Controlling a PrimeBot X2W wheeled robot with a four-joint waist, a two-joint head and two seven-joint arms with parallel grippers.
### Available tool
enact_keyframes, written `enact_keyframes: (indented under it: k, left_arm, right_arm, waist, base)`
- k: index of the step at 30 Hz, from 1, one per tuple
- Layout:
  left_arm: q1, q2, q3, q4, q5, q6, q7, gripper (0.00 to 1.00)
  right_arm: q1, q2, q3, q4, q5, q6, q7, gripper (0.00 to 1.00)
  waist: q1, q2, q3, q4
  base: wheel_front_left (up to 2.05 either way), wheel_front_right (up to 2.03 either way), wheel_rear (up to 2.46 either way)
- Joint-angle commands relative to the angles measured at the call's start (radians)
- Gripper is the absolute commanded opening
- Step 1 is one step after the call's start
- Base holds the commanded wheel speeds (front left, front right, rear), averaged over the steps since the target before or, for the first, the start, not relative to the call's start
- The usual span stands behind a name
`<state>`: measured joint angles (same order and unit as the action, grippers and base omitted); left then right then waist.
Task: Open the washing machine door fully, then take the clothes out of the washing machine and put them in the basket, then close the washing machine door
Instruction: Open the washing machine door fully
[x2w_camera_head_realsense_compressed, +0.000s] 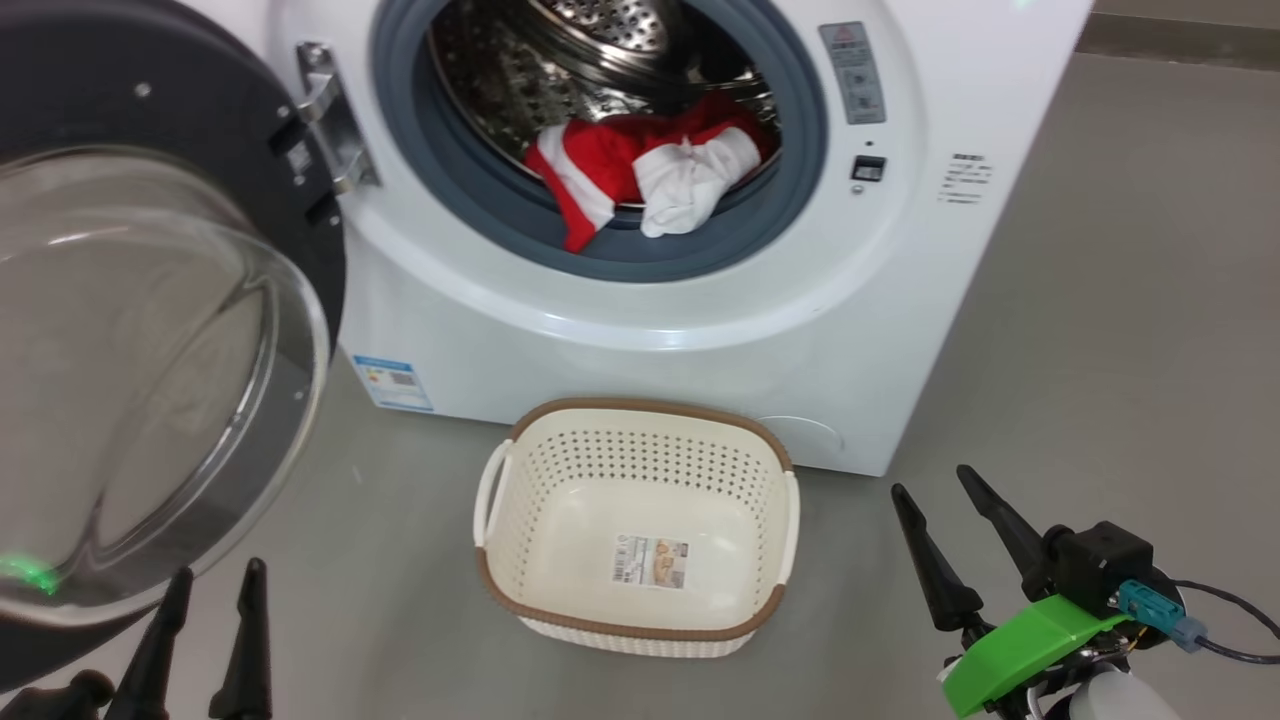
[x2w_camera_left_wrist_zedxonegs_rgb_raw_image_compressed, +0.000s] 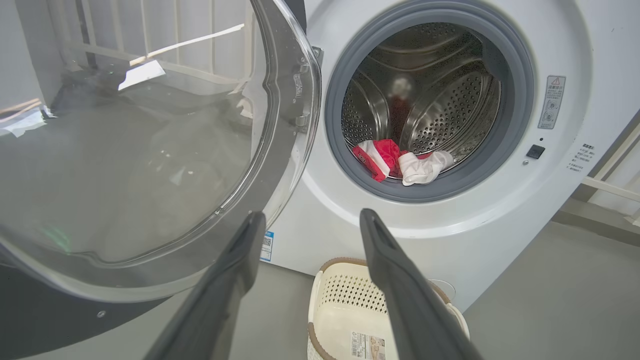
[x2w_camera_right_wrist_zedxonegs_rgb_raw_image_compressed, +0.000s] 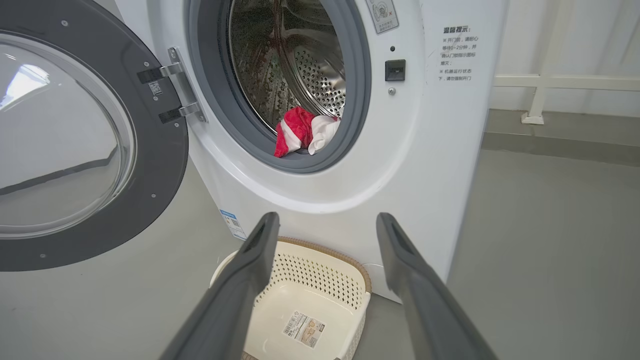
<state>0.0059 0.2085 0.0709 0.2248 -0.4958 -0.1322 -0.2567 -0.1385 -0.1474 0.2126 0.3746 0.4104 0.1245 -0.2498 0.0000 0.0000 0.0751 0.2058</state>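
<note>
at the far left of the head view the door (x2w_camera_head_realsense_compressed: 150, 300) hangs swung wide on its hinge (x2w_camera_head_realsense_compressed: 335, 130), clear of the opening. it is stiff and likely heavy, and the glass bowl looks slick, so the dark ring around it is the better place to push when closing time comes.

at the lower left the left gripper (x2w_camera_head_realsense_compressed: 218, 568) sits low near the door's bottom edge, its fingers (x2w_camera_left_wrist_zedxonegs_rgb_raw_image_compressed: 225, 280) spread apart and holding nothing.

in the upper middle the washing machine (x2w_camera_head_realsense_compressed: 700, 330) stands open. the clothes (x2w_camera_head_realsense_compressed: 650, 170) lie at the front lip of the drum (x2w_camera_head_realsense_compressed: 600, 30), a red piece with white bands on the left touching a white piece on the right, both spilling onto the grey-blue rubber ring (x2w_camera_head_realsense_compressed: 480, 190). they look light, limp and bunched. they should give under a pinch, then sag and trail when lifted. the thick crumpled mound where red meets white seems the best hold, since a thin hem could slip out, and a trailing end may drag on the rubber ring.

below, in the lower middle, the basket (x2w_camera_head_realsense_compressed: 640, 405) rests on the floor (x2w_camera_head_realsense_compressed: 1100, 300) just in front of the machine, with no clothes in it.

at the lower right the right gripper (x2w_camera_head_realsense_compressed: 931, 480) hovers beside the basket, fingers parted, nothing between them.
</note>
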Motion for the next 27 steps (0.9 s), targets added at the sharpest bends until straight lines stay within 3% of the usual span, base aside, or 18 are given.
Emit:
enact_keyframes:
  k: [1, 11, 27]
  left_arm:
    - [-0.01, 0.032, 0.025, -0.034, -0.003, 0.002, -0.005, 1.0]
    - [0.013, 0.047, -0.052, -0.082, -0.004, 0.002, -0.005, 1.0]
    - [0.043, 0.021, -0.06, -0.113, 0.004, 0.002, -0.005, 1.0]
  right_arm:
    - [0.005, -0.002, 0.01, -0.029, -0.007, 0.006, -0.012, 1.0]
    - [0.031, -0.007, -0.033, -0.047, -0.011, 0.006, -0.012, 1.0]
    - [0.058, -0.011, -0.097, -0.077, -0.019, 0.006, -0.012, 1.0]
  waist:
    - [0.0, 0.0, -0.004, -0.04]
    - [0.0, 0.0, -0.012, -0.139]
    - [0.0, 0.0, -0.01, -0.256]
  base:
    - [0.0, 0.0, 0.0]
    - [0.0, 0.0, 0.0]
    - [0.0, 0.0, 0.0]
